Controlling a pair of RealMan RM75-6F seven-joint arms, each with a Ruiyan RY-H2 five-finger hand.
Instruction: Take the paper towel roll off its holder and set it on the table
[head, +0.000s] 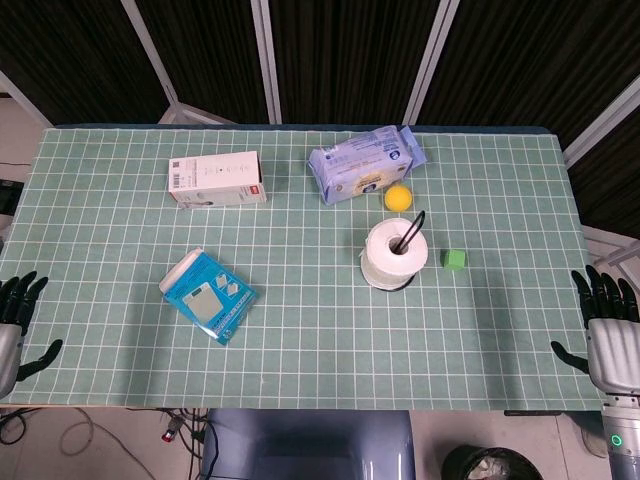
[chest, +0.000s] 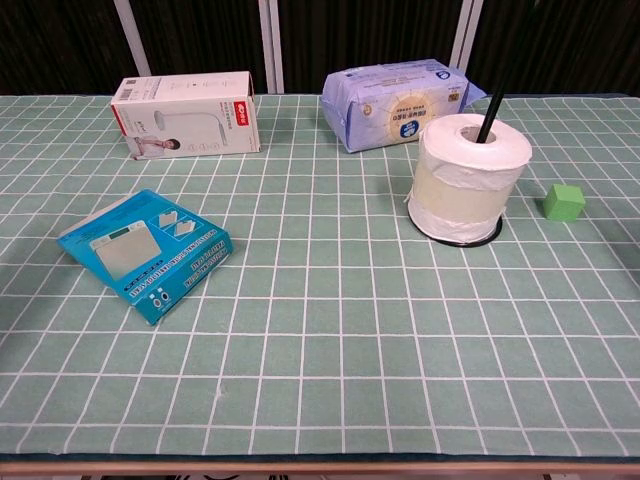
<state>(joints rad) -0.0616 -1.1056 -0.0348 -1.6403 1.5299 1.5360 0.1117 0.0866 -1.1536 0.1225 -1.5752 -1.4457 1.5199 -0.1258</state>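
Observation:
The white paper towel roll (head: 392, 254) (chest: 467, 176) stands upright on its black holder, right of the table's middle. The holder's black rod (head: 411, 232) (chest: 491, 112) sticks up through the core, and its ring base (chest: 455, 237) shows under the roll. My left hand (head: 14, 325) hangs open at the table's near left edge, fingers spread, holding nothing. Far from the roll, my right hand (head: 608, 333) is open at the near right edge. Neither hand appears in the chest view.
A green cube (head: 454, 260) (chest: 564, 202) lies just right of the roll. A yellow ball (head: 398, 197) and a blue wipes pack (head: 365, 166) (chest: 405, 105) sit behind it. A white box (head: 217, 179) (chest: 187, 114) and a teal packet (head: 208, 296) (chest: 145, 254) lie on the left.

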